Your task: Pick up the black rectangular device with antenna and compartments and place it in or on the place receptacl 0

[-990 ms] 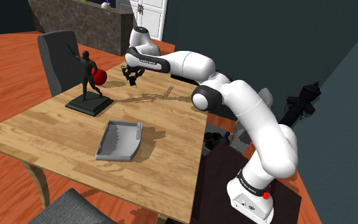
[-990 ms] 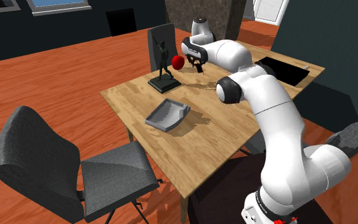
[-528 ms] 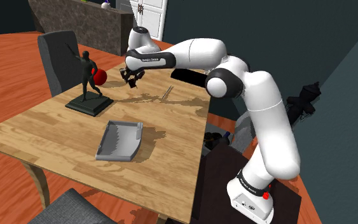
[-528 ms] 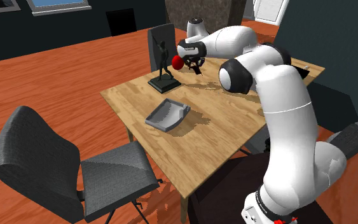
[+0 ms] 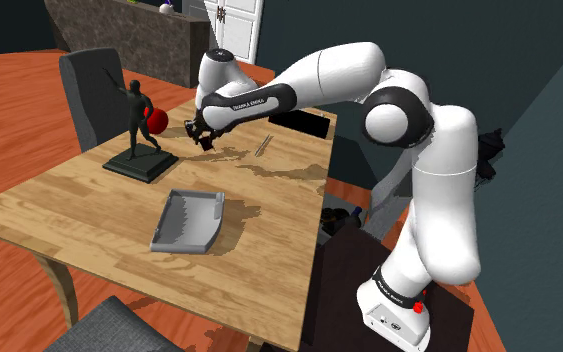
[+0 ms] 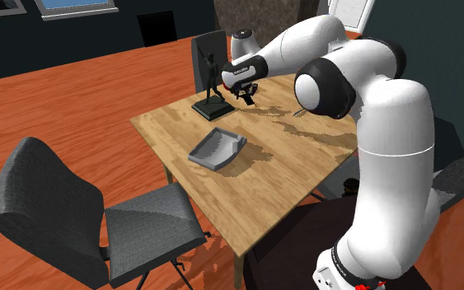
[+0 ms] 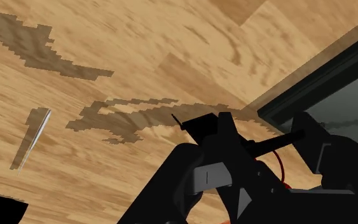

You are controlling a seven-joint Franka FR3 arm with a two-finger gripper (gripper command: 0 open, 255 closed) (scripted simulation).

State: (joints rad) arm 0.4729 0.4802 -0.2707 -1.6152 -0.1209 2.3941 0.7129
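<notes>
A small black device with a thin antenna (image 7: 210, 130) is clasped between my black fingers. My gripper (image 7: 227, 167) is shut on it. In the shoulder view the gripper (image 5: 201, 134) hangs a little above the wooden table (image 5: 79, 200), beside the dark statue (image 5: 135, 118), with the device (image 5: 207, 140) dark under the hand. The grey open tray (image 5: 182, 237) lies on the table nearer the front edge, apart from the gripper. From the second exterior view, the gripper (image 6: 245, 92) is beyond the tray (image 6: 208, 156).
The statue has a red ball (image 5: 155, 119) beside it and stands on a flat black base (image 7: 323, 89) close to the gripper. A thin pen-like stick (image 5: 264, 146) lies on the table. Grey chairs stand behind the table (image 5: 87, 88) and near its front (image 6: 90, 218).
The elbow has swung up high. The gripper has shifted slightly toward the statue and the tray, still shut on the black device.
</notes>
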